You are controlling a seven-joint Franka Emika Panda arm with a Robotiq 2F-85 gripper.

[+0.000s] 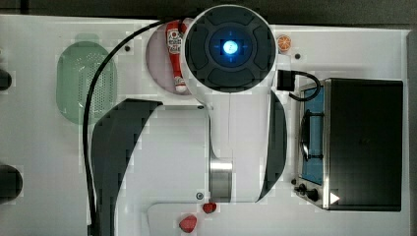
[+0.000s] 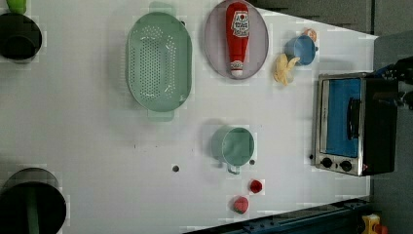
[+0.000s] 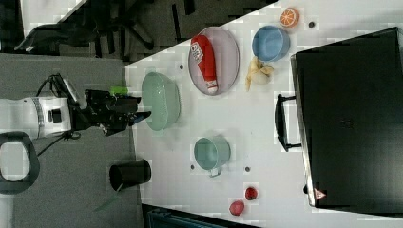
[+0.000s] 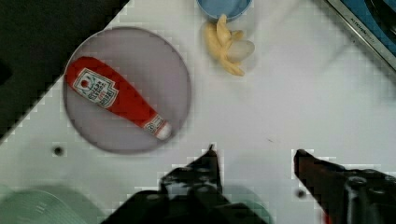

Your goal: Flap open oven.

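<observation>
The oven (image 2: pixel 350 122) stands at the left view's right, boxy with a black top (image 1: pixel 364 142), a silver frame and small black knobs (image 2: pixel 336 163). Its blue glass door (image 2: pixel 341 117) is shut, and the black bar handle (image 3: pixel 280 122) sticks out in front. A corner of the oven (image 4: pixel 369 23) shows in the wrist view. My gripper (image 4: pixel 256 151) is open with nothing between its fingers. It hangs well above the table and apart from the oven, over the area near the plate. In the right view the gripper (image 3: pixel 140 115) sits at the end of the white arm, far from the handle.
A plate (image 2: pixel 258 48) carries a ketchup bottle (image 2: pixel 237 36). Near the oven lie a banana (image 2: pixel 284 68) and a blue bowl (image 2: pixel 300 48). A green colander (image 2: pixel 158 61), a green mug (image 2: pixel 236 145), two red fruits (image 2: pixel 255 185) and black cups (image 2: pixel 19 36) occupy the table.
</observation>
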